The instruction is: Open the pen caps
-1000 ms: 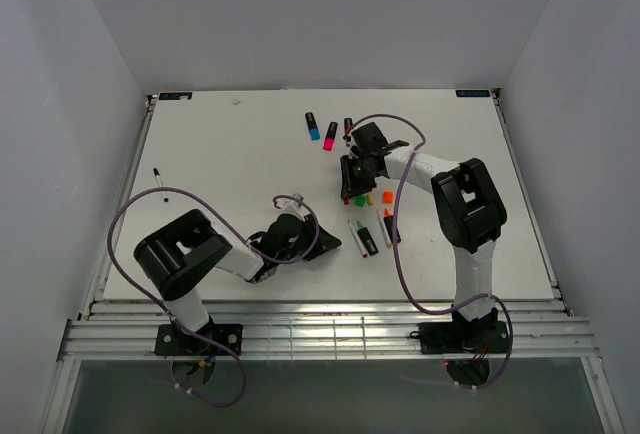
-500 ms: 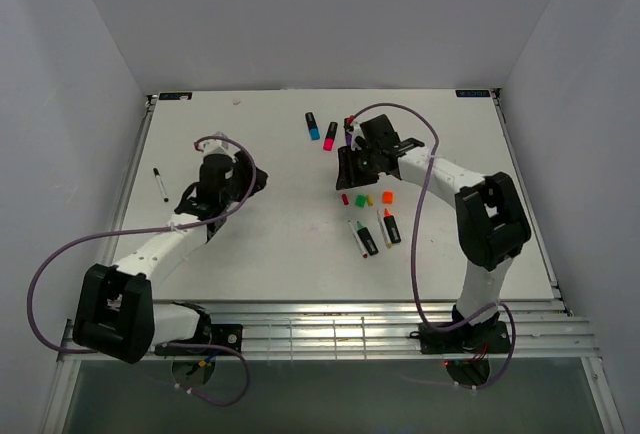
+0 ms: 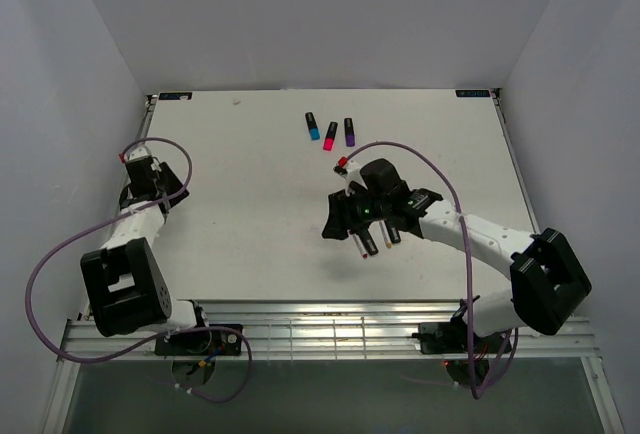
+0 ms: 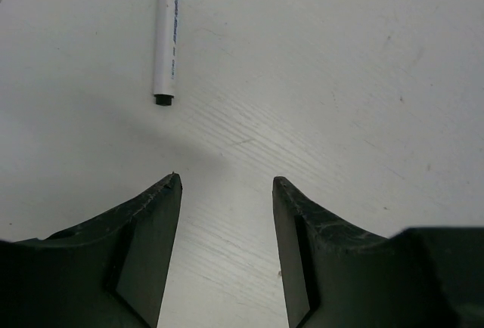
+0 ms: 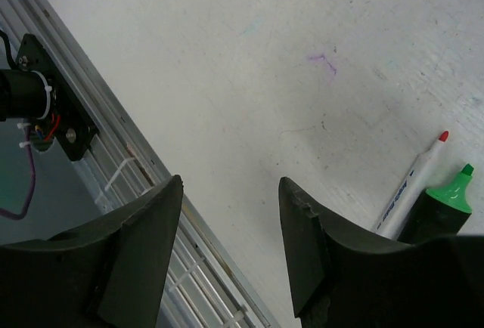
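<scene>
Three capped black markers lie at the back of the table: blue cap (image 3: 313, 133), pink cap (image 3: 329, 142), purple cap (image 3: 350, 138). My right gripper (image 3: 333, 224) is open and empty, low over the near middle; it also shows in the right wrist view (image 5: 231, 184). Beside it lie an uncapped white pen with a red tip (image 5: 423, 169) and an uncapped marker with a green tip (image 5: 454, 196). My left gripper (image 3: 168, 184) is open and empty at the left edge. A thin white pen (image 4: 166, 33) lies just ahead of the left gripper (image 4: 227, 184), its black end toward the fingers. The loose caps are hidden.
Uncapped markers (image 3: 366, 244) lie just right of my right gripper under its arm. The slatted metal rail of the table's near edge (image 5: 128, 162) is close below the right gripper. The left wall (image 3: 60, 154) stands close to my left gripper.
My left arm swung from the near middle out to the far left edge by the white pen. My right gripper moved from the loose caps toward the near edge, over the uncapped ones.
</scene>
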Motion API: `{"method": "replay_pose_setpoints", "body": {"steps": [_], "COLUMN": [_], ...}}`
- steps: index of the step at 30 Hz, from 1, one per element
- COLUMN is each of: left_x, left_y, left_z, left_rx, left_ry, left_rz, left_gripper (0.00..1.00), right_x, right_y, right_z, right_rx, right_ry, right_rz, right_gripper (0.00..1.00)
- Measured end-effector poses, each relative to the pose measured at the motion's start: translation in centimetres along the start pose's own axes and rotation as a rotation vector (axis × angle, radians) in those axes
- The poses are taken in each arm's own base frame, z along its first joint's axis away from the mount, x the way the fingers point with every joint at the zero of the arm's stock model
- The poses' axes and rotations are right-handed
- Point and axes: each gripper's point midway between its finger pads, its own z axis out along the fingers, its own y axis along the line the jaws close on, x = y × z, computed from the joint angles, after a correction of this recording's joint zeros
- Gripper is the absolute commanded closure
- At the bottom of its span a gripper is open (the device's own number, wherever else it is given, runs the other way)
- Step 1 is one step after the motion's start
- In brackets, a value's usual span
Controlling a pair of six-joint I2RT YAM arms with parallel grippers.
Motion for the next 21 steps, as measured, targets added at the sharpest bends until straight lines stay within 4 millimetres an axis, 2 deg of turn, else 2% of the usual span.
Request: {"method": "replay_pose_setpoints", "body": {"steps": [3, 12, 21], "left_x": [-0.3, -0.8, -2.7], "left_y": [1.3, 4.0, 5.9], "left_z": [1.0, 4.4, 6.7], "left_rx": [-0.028, -0.112, -0.175], "left_ry": [0.013, 0.061, 0.037], "left_rz": [0.009, 0.002, 0.035], "left_gripper": [0.39, 0.4, 0.43], "right_x": [0.4, -1.4, -0.2], "right_y": [0.3, 2.1, 1.7], "right_z": [-0.3, -3.3, -3.6], "right_rx": [-0.007, -0.037, -0.032], "right_ry": [0.003, -0.118, -0.109], "right_rz": [0.0, -0.072, -0.072], "right_gripper": [0.4, 0.39, 0.39]}}
